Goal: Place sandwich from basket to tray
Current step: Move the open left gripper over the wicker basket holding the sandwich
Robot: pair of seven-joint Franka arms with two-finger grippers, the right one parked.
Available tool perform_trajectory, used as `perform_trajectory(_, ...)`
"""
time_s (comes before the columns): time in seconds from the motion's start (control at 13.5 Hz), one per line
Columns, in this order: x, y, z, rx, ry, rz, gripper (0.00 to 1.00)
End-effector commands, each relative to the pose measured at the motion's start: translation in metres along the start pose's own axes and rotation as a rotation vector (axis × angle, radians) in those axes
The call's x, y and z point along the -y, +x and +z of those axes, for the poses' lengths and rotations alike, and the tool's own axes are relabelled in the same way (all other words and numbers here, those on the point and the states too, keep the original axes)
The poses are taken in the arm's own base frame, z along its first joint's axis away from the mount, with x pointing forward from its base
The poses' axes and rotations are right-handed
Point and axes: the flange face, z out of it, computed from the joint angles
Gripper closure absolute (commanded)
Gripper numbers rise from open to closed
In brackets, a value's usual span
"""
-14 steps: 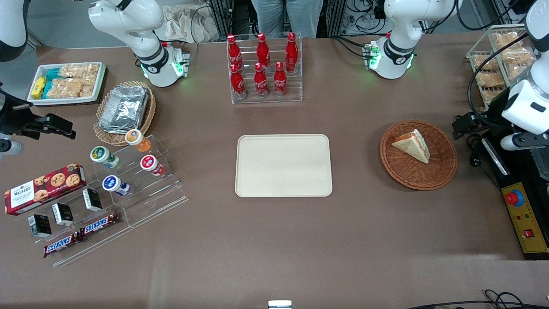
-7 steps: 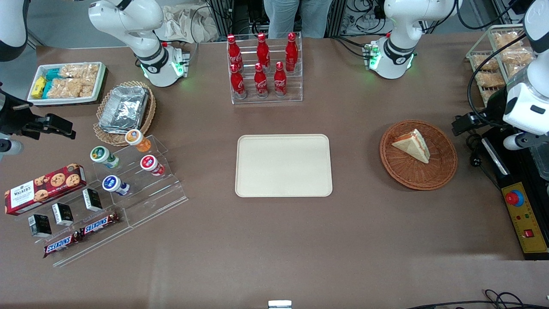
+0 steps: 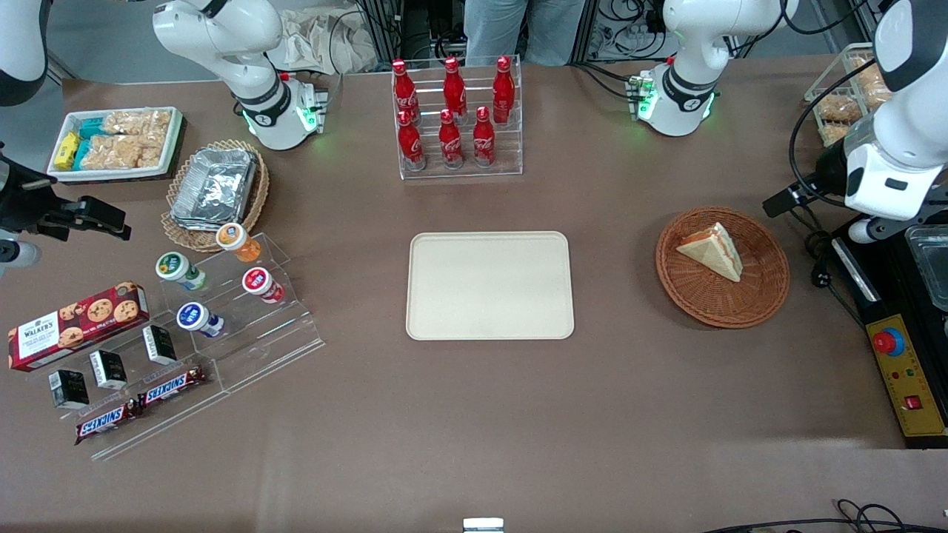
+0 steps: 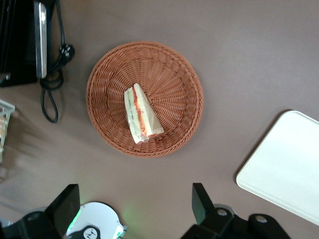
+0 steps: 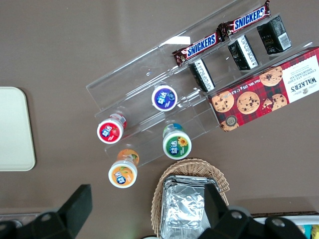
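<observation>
Sandwich [image 3: 712, 251] is seen in the front view lying in the reddish-brown basket [image 3: 722, 266], toward the working arm's end of the table, well apart from the bare cream tray [image 3: 489, 286]; red Coca-Cola bottles [image 3: 452, 112], a Walkers cookie box [image 3: 76, 325] and Snickers bars [image 3: 140, 405] are also shown. In the left wrist view, the gripper [image 4: 133, 211] is held above the table beside the basket, its two fingers [image 4: 201, 201] spread wide with nothing between them. In the right wrist view, "SNICKERS" and "WALKERS" can be read.
</observation>
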Motion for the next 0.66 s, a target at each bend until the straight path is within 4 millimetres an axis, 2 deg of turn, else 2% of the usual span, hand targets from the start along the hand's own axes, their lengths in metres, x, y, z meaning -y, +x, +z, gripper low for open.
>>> perform_trajectory(0.0, 0.006, -0.015, 0.009, -0.039, -0.011, -0.055, 0.0)
perform_trajectory(0.22, 0.015, -0.032, 0.039, -0.075, -0.037, -0.132, 0.0)
perform_trajectory(0.37, 0.017, -0.034, 0.062, -0.071, -0.037, -0.205, 0.0)
perform_trajectory(0.59, 0.015, -0.032, 0.085, -0.072, -0.04, -0.295, 0.0)
